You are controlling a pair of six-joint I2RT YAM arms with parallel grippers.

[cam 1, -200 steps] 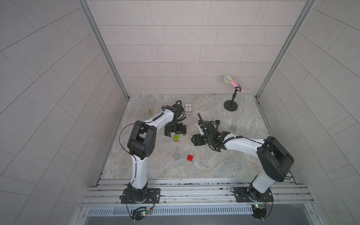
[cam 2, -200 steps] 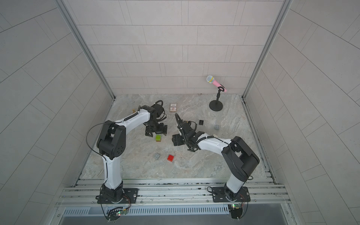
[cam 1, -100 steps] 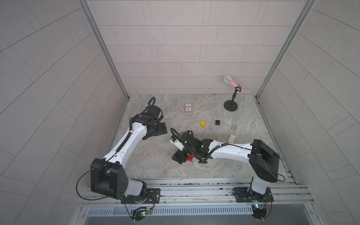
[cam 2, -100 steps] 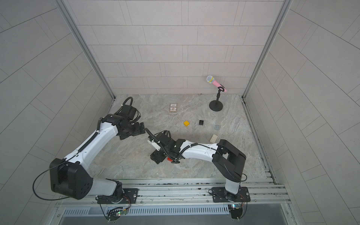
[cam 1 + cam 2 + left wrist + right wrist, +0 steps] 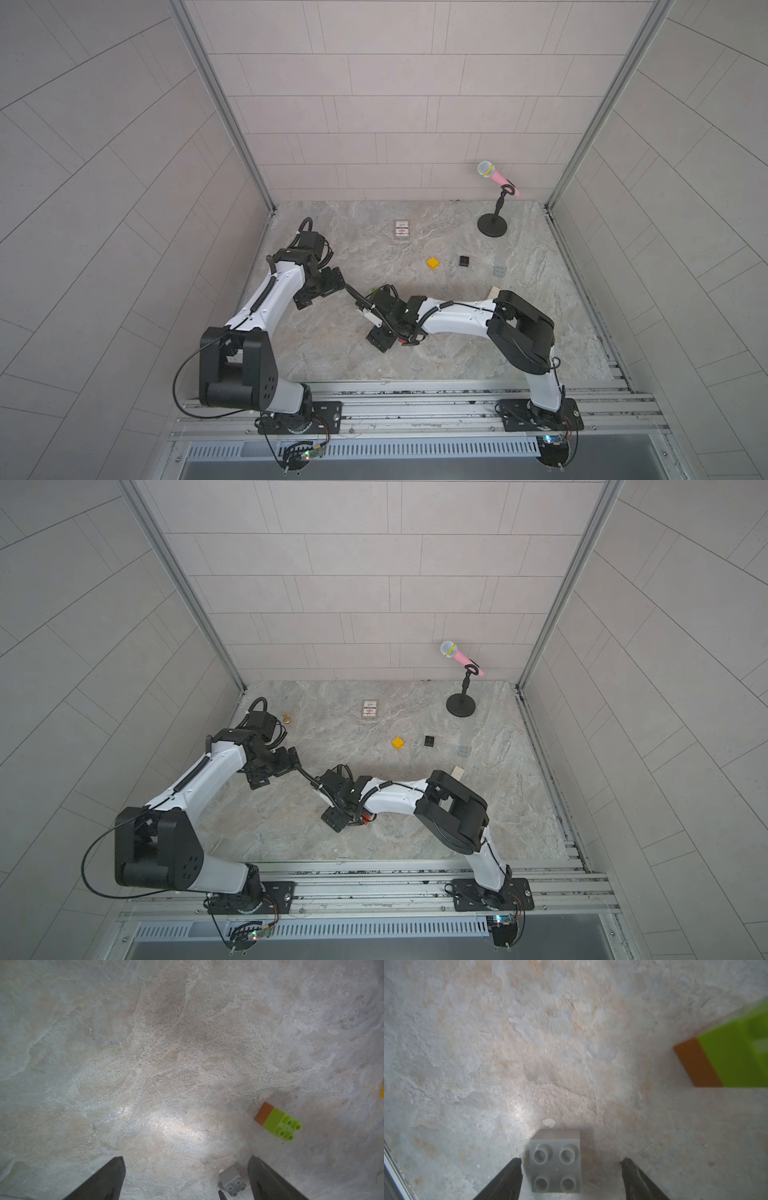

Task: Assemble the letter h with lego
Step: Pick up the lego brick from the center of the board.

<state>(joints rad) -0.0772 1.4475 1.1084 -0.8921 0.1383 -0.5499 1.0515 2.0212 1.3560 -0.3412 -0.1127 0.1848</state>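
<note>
In the right wrist view my right gripper stands open astride a grey lego brick, studs up. One finger is close beside the brick and the other well apart from it. A lime green brick joined to a brown one stands upright nearby. No letter h is in view. In both top views that gripper hides the grey brick, with a red brick peeking out beside it. My left gripper hangs open and empty to the left. The left wrist view shows the grey brick and the green-brown pair.
A yellow brick and a black brick lie further back. A white brick pokes out behind the right arm, near a pale grey square piece. A card box, a microphone stand and a brass pawn stand near the back wall.
The left arm has drawn back leftwards from the green brick. The right gripper has come forward from mid-table to the grey and red bricks, and its arm now covers the green one.
</note>
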